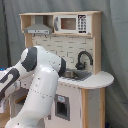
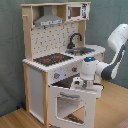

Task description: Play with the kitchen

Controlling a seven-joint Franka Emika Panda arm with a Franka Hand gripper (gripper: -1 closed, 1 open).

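1. The kitchen (image 2: 50, 70) stands on a wooden floor (image 2: 15, 119) against a grey-green curtain (image 2: 10, 50) in the second exterior view; everything below is placed relative to it.
2. On the left of its worktop (image 2: 55, 64) lies the red-ringed hob (image 2: 50, 59), under the grey hood (image 2: 49, 21).
3. Right of the hob sits the grey sink (image 2: 82, 50), with the black faucet (image 2: 75, 39) arching over it from behind.
4. In the top shelf, right of the hood, is the small microwave (image 2: 75, 11).
5. Below the worktop's front edge the windowed oven door (image 2: 70, 102) hangs open, tilted outward.
6. The white arm (image 2: 112, 55) reaches in from the kitchen's right side, and its tool (image 2: 79, 83) sits at the top edge of the oven door, just under the knobs (image 2: 56, 76); I cannot tell how far the tool is open or whether it grips the door.
7. In the first exterior view the arm (image 1: 40, 85) covers the kitchen's lower left, the sink (image 1: 75, 75) showing beside it.
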